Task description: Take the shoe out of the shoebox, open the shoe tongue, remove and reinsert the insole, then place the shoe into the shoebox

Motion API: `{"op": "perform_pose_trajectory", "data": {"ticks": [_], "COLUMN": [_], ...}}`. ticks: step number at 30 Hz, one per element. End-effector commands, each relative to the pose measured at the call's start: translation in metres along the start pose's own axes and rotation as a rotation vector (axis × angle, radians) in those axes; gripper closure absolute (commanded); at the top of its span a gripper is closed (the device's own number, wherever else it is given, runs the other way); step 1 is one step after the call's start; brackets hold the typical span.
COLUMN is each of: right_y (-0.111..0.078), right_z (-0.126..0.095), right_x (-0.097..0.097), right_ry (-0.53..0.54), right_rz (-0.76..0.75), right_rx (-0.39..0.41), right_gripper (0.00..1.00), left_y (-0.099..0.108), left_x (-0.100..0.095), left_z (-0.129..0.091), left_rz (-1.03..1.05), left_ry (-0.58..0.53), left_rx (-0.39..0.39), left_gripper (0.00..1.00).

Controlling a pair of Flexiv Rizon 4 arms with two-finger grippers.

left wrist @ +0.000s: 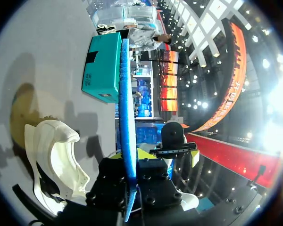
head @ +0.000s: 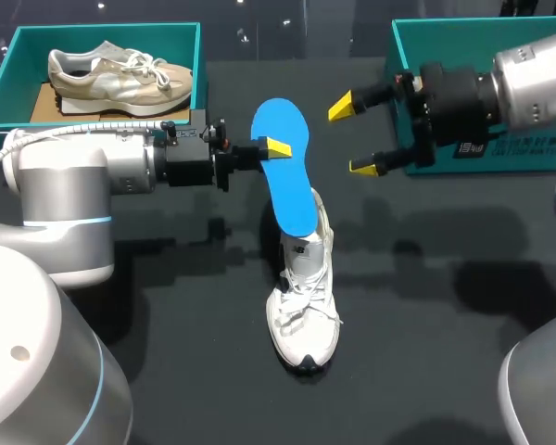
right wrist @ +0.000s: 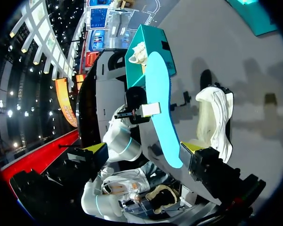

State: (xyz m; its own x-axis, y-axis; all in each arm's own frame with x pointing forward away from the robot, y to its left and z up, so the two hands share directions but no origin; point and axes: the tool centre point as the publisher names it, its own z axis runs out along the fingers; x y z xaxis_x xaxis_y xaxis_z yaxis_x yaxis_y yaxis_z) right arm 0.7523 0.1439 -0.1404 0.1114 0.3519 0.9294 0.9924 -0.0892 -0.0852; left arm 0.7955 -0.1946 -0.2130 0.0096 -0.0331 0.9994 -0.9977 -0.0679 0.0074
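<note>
My left gripper point(head: 272, 148) is shut on the blue insole point(head: 284, 171), which it holds up on edge above the table. In the left wrist view the insole point(left wrist: 124, 108) runs edge-on out from between the left gripper's point(left wrist: 128, 160) fingers. The insole's lower end hangs over the opening of the white shoe point(head: 304, 306), which lies on the table with its toe toward me. To the right of the insole my right gripper point(head: 360, 136) stands open with nothing held. In the right wrist view the insole point(right wrist: 160, 103) is just ahead of the right gripper point(right wrist: 142, 148), and the white shoe point(right wrist: 216, 117) lies beyond it.
A teal shoebox point(head: 9, 69) at the back left holds a beige shoe point(head: 120, 74). A second teal box point(head: 417, 46) stands at the back right behind my right arm. Dark tabletop point(head: 426, 306) lies bare on both sides of the white shoe.
</note>
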Motion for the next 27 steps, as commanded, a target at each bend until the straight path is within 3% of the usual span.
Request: {"op": "perform_pose_trajectory", "data": {"ticks": [1,11,27], "right_y": [-0.002,-0.002,0.003], "right_z": [0.004,0.006,0.003], "right_x": [-0.005,-0.013,-0.019], "right_ry": [0.066,0.101,0.175], "right_rz": [0.001,0.005,-0.04], "right_rx": [-0.003,0.004,-0.012], "right_gripper": [0.0,0.0,0.0], "left_y": [0.001,0.0,-0.009], "left_x": [-0.001,0.007,0.045], "left_z": [-0.001,-0.01,-0.01], "left_rz": [0.03,0.299,0.908], "left_ry": [0.011,0.057,0.155], "left_rx": [0.006,0.052,0.163], "left_gripper": [1.0,1.0,1.0]}}
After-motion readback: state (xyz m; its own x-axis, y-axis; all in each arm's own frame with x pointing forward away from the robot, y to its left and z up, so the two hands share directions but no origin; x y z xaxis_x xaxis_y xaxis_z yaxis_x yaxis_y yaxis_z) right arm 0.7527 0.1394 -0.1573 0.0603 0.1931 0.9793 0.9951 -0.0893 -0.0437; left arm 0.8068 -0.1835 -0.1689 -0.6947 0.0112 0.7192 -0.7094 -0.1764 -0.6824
